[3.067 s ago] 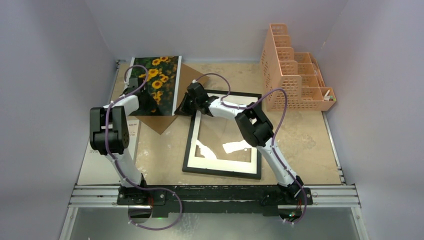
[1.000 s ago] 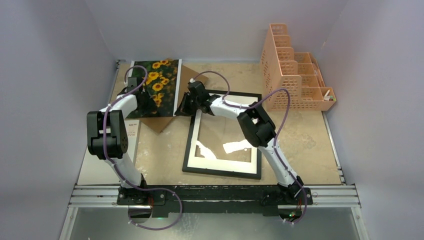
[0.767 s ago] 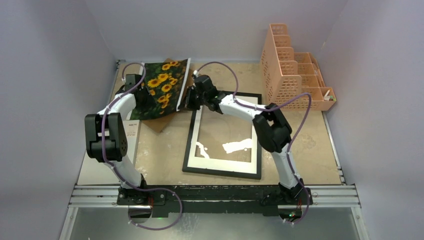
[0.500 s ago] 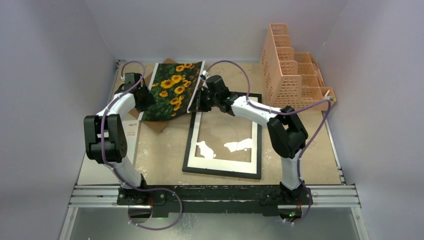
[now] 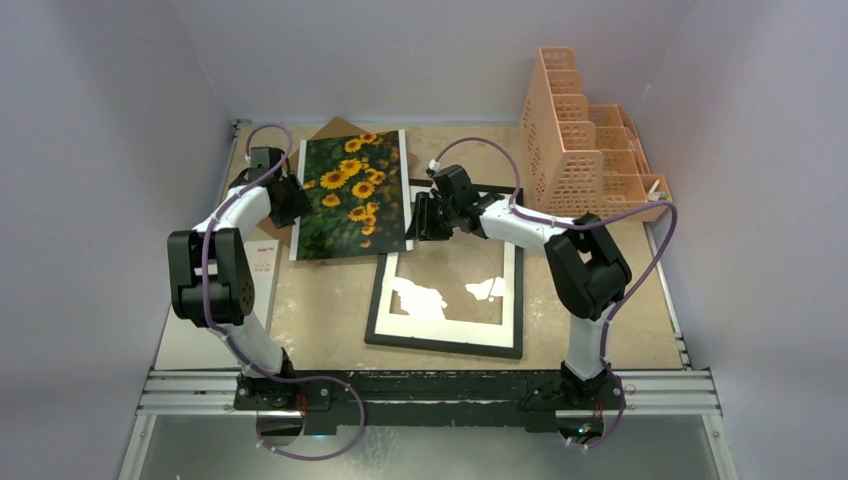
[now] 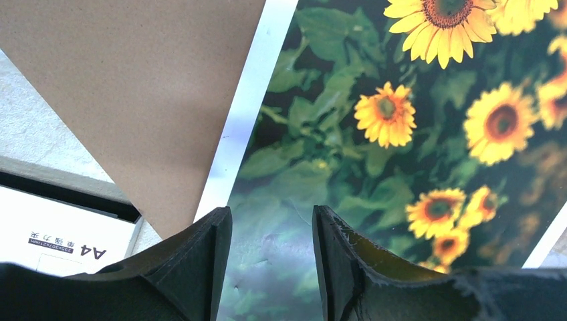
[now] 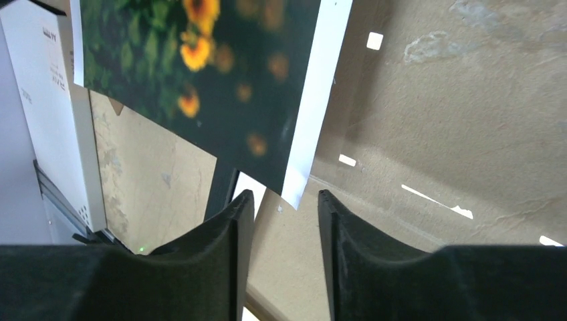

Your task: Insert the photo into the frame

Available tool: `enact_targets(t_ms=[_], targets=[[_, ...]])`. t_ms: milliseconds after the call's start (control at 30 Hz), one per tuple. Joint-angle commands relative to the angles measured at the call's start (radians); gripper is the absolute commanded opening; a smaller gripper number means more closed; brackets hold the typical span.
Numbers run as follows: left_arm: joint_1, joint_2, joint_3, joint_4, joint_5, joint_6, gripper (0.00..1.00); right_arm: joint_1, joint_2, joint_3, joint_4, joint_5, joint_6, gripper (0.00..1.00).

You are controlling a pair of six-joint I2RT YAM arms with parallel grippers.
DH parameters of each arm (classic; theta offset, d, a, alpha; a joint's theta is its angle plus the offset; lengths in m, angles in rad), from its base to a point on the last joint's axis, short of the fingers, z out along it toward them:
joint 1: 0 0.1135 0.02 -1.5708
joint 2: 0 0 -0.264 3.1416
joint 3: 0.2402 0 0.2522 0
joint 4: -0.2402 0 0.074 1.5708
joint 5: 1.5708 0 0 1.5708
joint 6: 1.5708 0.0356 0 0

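**Photo lying free, partly over the frame; insertion not yet done.**
The glossy, white-bordered photo (image 5: 350,195) is laid flat on the brown backing board (image 5: 335,128), one corner overlapping the thin black frame (image 5: 372,320). The left gripper (image 6: 271,221) and right gripper (image 7: 285,200) are seen parted, grasping nothing. A regrasp at the photo's edges and alignment over the pane are judged necessary next.

Both arms extend forward from their bases with elbows raised and forearms angled inward, the left gripper (image 5: 290,200) facing right and the right gripper (image 5: 419,218) facing left, well apart, left fingers (image 6: 200,257) and right fingers (image 7: 234,231) alike parted, clamping nothing.
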Motion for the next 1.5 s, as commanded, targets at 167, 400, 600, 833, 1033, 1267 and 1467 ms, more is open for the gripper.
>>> enact_targets(t_ms=[167, 400, 600, 833, 1033, 1267, 1467], targets=[[-0.001, 0.008, 0.032, -0.009, -0.001, 0.028, 0.5, 0.0, 0.004, 0.038, 0.015, 0.103, 0.041, 0.49], [-0.001, 0.027, 0.015, 0.003, 0.078, 0.032, 0.48, -0.003, 0.06, 0.028, 0.082, -0.016, 0.072, 0.49], [-0.001, 0.06, 0.016, 0.003, 0.115, 0.024, 0.44, -0.004, 0.084, 0.0, 0.158, -0.092, 0.101, 0.46], [-0.001, 0.07, -0.003, 0.001, 0.115, 0.02, 0.42, -0.024, 0.082, -0.058, 0.29, -0.217, 0.172, 0.41], [-0.001, 0.066, -0.018, 0.003, 0.118, 0.019, 0.42, -0.037, 0.116, -0.058, 0.379, -0.292, 0.229, 0.36], [-0.001, 0.044, -0.013, -0.002, 0.124, 0.019, 0.42, -0.037, 0.137, -0.026, 0.414, -0.32, 0.272, 0.08], [-0.001, -0.017, 0.027, -0.031, 0.109, 0.016, 0.46, -0.039, 0.088, -0.015, 0.451, -0.307, 0.288, 0.0]])
